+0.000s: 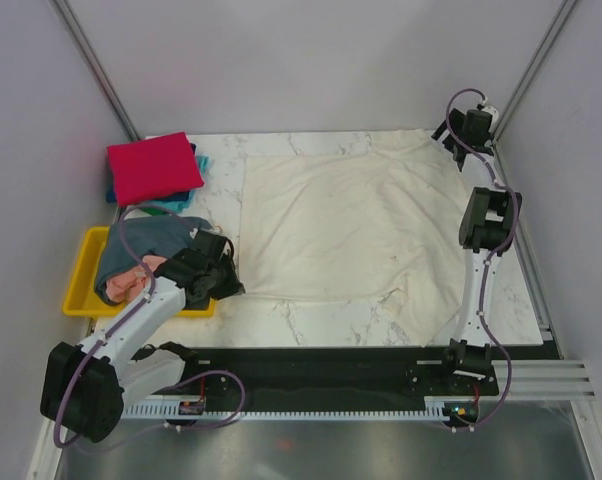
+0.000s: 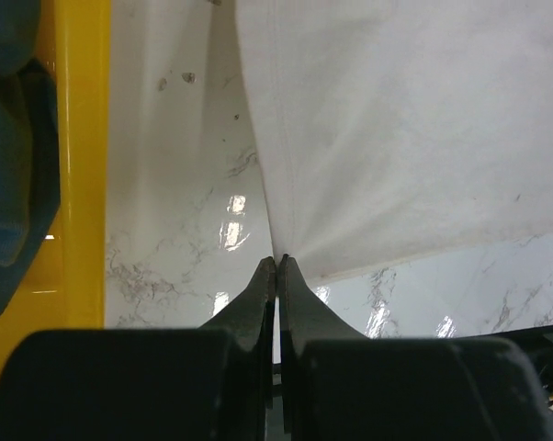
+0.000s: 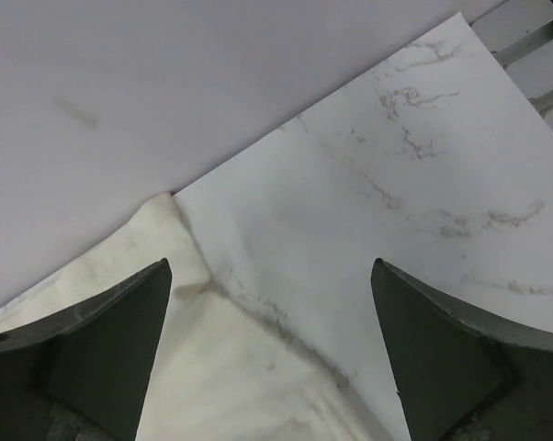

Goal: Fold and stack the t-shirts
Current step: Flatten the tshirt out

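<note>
Cream-white t-shirt [image 1: 351, 225] flat, right of yellow tray [image 1: 78, 285]. Left gripper [image 2: 278, 262] closed tight, seemingly pinching its corner just right of tray. Right gripper [image 3: 269, 266] spread wide, empty, far right of tray. Best: clamp far corner, lift 2 corners evenly.

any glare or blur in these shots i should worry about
Left wrist: bright glare spots on the marble table by the left gripper pinching the cream-white t-shirt, the near gripper body dark and soft; right wrist: the open right gripper shows dark fingers with soft edges; top external: even light, no glare on the cloth.
</note>
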`<control>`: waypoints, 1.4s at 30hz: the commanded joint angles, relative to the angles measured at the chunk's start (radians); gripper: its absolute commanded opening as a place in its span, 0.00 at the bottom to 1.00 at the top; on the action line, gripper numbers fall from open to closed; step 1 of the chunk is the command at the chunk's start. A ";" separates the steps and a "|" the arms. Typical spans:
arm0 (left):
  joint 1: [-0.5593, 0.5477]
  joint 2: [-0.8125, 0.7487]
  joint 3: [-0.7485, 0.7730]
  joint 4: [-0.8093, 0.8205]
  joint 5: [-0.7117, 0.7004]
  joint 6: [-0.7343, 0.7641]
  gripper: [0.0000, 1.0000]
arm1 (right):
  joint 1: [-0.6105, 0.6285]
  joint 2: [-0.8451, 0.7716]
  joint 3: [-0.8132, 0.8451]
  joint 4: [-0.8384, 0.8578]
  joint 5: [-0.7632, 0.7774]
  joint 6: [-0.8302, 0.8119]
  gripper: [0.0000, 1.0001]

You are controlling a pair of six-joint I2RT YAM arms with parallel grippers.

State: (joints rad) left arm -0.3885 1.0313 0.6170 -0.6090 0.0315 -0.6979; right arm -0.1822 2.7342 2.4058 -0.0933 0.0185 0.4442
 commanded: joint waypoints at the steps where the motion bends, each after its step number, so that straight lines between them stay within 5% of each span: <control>1: -0.003 0.027 0.062 0.017 -0.013 0.026 0.02 | 0.052 -0.321 -0.153 0.119 -0.031 0.012 0.98; 6: 0.002 0.021 0.076 0.054 0.070 0.054 0.02 | 0.114 -0.789 -0.507 -0.093 0.260 0.031 0.98; 10: 0.007 0.039 0.110 0.069 0.159 0.089 0.02 | 0.150 -1.135 -0.981 -0.287 0.455 0.164 0.98; 14: 0.010 0.032 0.118 0.072 0.205 0.129 0.02 | 0.170 -1.388 -1.281 -0.541 0.350 0.306 0.98; 18: 0.013 0.004 0.109 0.077 0.240 0.147 0.02 | 0.361 -1.574 -1.490 -0.652 0.356 0.418 0.98; 24: 0.011 -0.057 0.093 0.077 0.260 0.152 0.02 | 0.660 -1.631 -1.677 -0.711 0.350 0.705 0.98; 28: 0.011 -0.096 0.081 0.078 0.243 0.149 0.02 | 0.662 -1.533 -1.743 -0.608 0.337 0.686 0.97; 35: 0.011 -0.117 0.082 0.069 0.193 0.141 0.02 | 0.653 -1.211 -1.556 -0.380 0.399 0.522 0.95; 42: 0.011 -0.114 0.082 0.060 0.160 0.140 0.02 | 0.550 -0.850 -1.169 -0.167 0.241 0.086 0.93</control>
State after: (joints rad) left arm -0.3809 0.9241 0.6971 -0.5518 0.2153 -0.5831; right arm 0.3981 1.7664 1.0653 -0.4252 0.3290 0.7597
